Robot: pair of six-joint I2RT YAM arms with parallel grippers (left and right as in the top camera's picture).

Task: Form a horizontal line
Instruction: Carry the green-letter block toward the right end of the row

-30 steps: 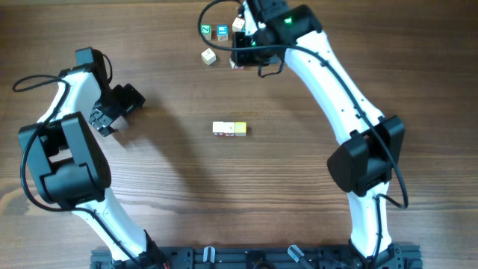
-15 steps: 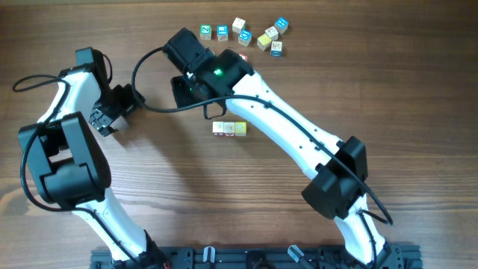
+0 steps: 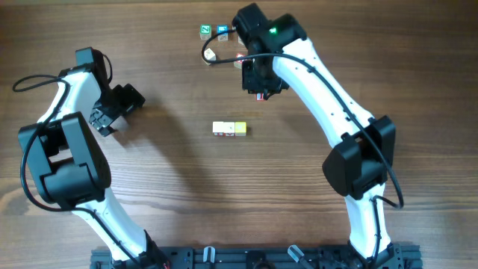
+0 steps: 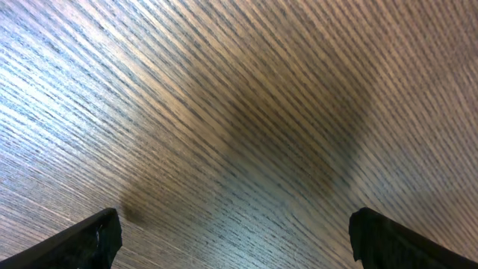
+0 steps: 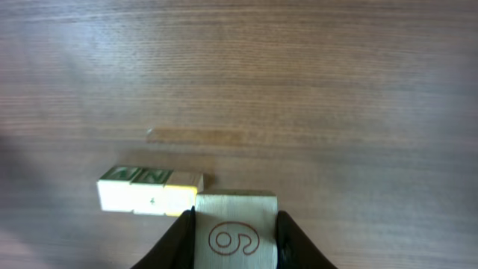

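**Above the wood-grain table: right arm holds a cube near a three-cube row**

Right gripper (image 5: 235, 240) is clamped on a cream wooden cube with a red outlined numeral (image 5: 235, 224); fingers (image 5: 181, 237) press both side faces. Left gripper (image 4: 239, 243) is parked well to the side, jaws spread wide, nothing between them, only bare table (image 4: 224, 90) below.

The horizontal line (image 3: 229, 128) sits mid-table, three small wooden cubes touching: two cream, then a yellow wooden cube (image 5: 184, 184) at the right end. Overhead view puts the right gripper near the line's right end, on its far side and apart from it.

Risks, as judgement:
- Coming in too close to the yellow end could shove it and break the row's straightness.
- Setting down off the row's axis would leave a step or gap, so it needs lining up before release.
- Cube could twist as the jaws part if one finger drags, leaving it skewed.
- A low approach could let a finger clip the row.

Hard to see:
- Numeral reads 6 or 9, can't say which.
- Held cube's lower part is cut off by the wrist frame; its height over the table is unclear.
- Overhead, the gripper body covers the held cube.
- Loose lettered cubes (image 3: 205, 30) at the far edge are partly under the right arm, count unknown.
- Marks on the row cubes are too small to read.
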